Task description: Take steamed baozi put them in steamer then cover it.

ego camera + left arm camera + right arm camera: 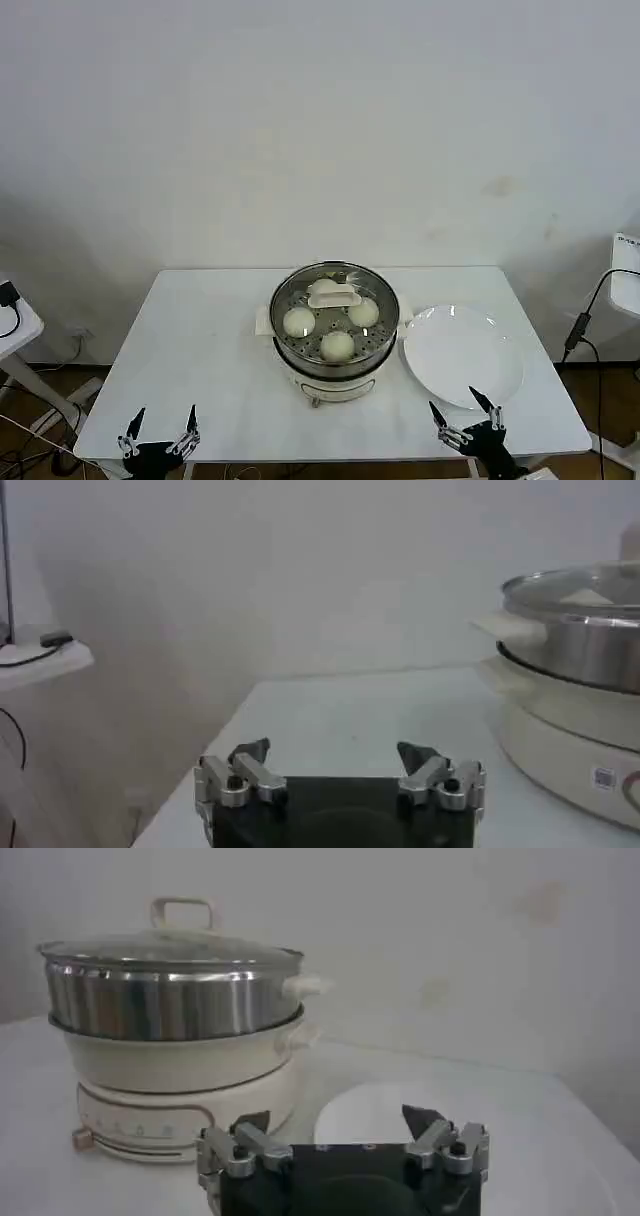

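1. Progress check: looks like we're basically done. The steamer (334, 345) sits mid-table with the cover (334, 300) already seated on its rim, and through the glass we can count three baozi (337, 345); a fourth may be hiding under the cover's cream handle (332, 294), but we can't tell.

2. The white plate (462, 355) just to the robot's right of the steamer is bare, so nothing's waiting to be moved. From what we see, no steps are left.

3. Left gripper (160, 432) is down at the near table edge on the left, well apart from the steamer. Fingers spread wide, nothing between them.

4. Right gripper (462, 415) is at the near edge too, just in front of the plate. Also splayed wide and carrying nothing.

5. Orientation: the cover lies flat and level in the right wrist view, handle sticking straight up. From the head view the handle's long axis runs left-right across the table. The steamer stands upright, with its side handles also out to the left and right.
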You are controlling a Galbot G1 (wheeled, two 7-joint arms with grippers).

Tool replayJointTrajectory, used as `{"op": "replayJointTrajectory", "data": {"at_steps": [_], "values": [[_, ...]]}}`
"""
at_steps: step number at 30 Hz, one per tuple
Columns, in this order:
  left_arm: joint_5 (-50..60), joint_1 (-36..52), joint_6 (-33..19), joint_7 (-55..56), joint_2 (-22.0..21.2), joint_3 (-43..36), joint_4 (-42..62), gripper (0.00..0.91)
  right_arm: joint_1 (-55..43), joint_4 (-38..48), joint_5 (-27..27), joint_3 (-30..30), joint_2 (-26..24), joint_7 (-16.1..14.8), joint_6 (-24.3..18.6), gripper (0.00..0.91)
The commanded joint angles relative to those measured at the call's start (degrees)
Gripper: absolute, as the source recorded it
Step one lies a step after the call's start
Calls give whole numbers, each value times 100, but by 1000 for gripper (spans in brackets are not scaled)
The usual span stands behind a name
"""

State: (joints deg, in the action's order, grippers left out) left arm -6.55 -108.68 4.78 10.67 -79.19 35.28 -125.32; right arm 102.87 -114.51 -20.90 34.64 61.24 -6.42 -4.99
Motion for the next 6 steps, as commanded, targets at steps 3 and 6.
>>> {"op": "replayJointTrajectory", "data": {"at_steps": [3, 6], "values": [[101, -106, -15, -23, -90, -109, -5, 907, 5, -31, -18, -152, -92, 151, 265, 907], [132, -122, -2, -5, -125, -186, -59, 907, 24, -67, -37, -189, -125, 184, 283, 907]]}}
